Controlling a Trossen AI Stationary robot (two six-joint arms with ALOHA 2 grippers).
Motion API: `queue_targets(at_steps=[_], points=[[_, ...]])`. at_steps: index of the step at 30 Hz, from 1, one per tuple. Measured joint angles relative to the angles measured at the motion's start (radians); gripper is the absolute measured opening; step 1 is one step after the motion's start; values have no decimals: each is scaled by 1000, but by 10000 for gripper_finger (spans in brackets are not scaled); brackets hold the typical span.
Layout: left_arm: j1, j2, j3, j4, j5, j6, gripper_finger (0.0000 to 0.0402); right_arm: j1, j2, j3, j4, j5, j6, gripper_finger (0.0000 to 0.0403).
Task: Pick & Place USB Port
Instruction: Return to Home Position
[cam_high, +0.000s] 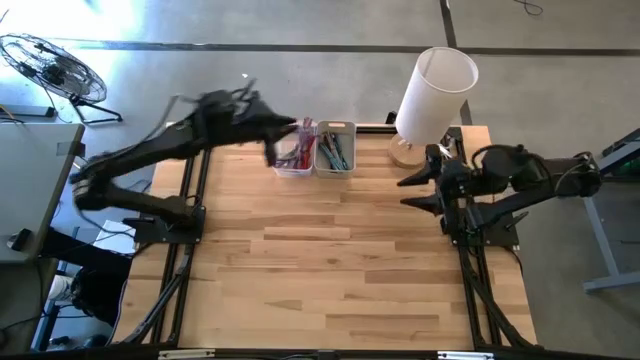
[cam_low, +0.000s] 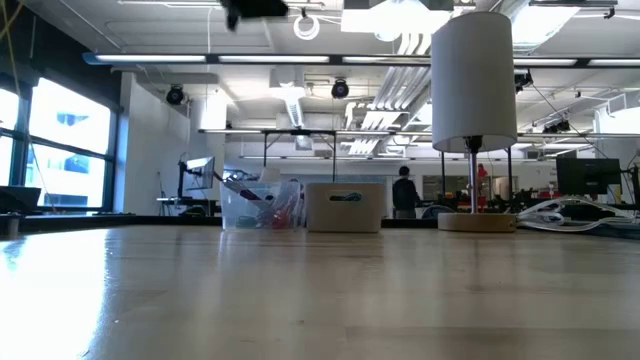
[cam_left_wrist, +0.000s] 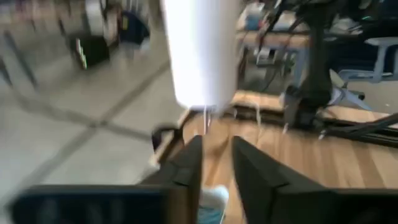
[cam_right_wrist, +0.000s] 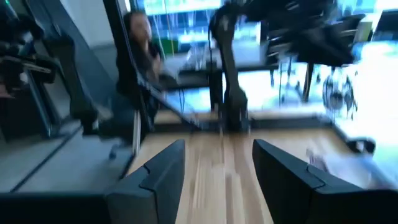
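Left gripper (cam_high: 272, 150): raised above the table's (cam_high: 330, 270) far edge, just beside the transparent bin (cam_high: 293, 157). Its outline is hard to make out from above.
Left fingers (cam_left_wrist: 186, 171): a narrow gap apart in the left wrist view, with bare wood showing between them and nothing held.
Low view, left arm: only a dark shape cut off at the upper edge, probably part of the gripper.
Right gripper (cam_high: 408, 193): at the table's right side near the lamp (cam_high: 430, 100), pointing toward the centre.
Right fingers (cam_right_wrist: 155, 180): wide apart and empty.
Transparent bin: at the far edge, touching the gray bin (cam_high: 335, 148) on its left side.
Red and purple cables (cam_high: 298, 150): inside the transparent bin, tangled, so single cables cannot be told apart.
Teal and dark cables (cam_high: 333, 152): inside the gray bin. They are mostly hidden by its opaque wall in the low view.
Lamp: upright at the far right corner, its white shade covering most of the stem.
Person (cam_low: 405, 190): standing well behind the table, too small for detail.
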Motion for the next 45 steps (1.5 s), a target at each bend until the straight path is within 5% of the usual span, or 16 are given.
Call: queue_targets(at_steps=[3,6,12,22,29,38,45], points=[[-89,-141,0,-37,-86,95,23,-7,1,0,78,9,-35,180],[-202,-268,0,-85,-224,144,11,-22,1,31,55,9,-162,160],[-470,-432,0,-271,-560,153,3,3,-35,228,-171,96,-292,19],[-804,-551,0,-523,-855,221,1,19,-184,540,-680,277,-216,1],[-884,-605,-120,-568,-961,215,0,-7,-443,374,-792,311,-108,1],[-889,-815,-401,-361,-987,175,0,-102,-810,49,-598,181,-105,0],[-888,-930,-588,-199,-973,204,0,-160,-816,-60,-566,68,-130,0]])
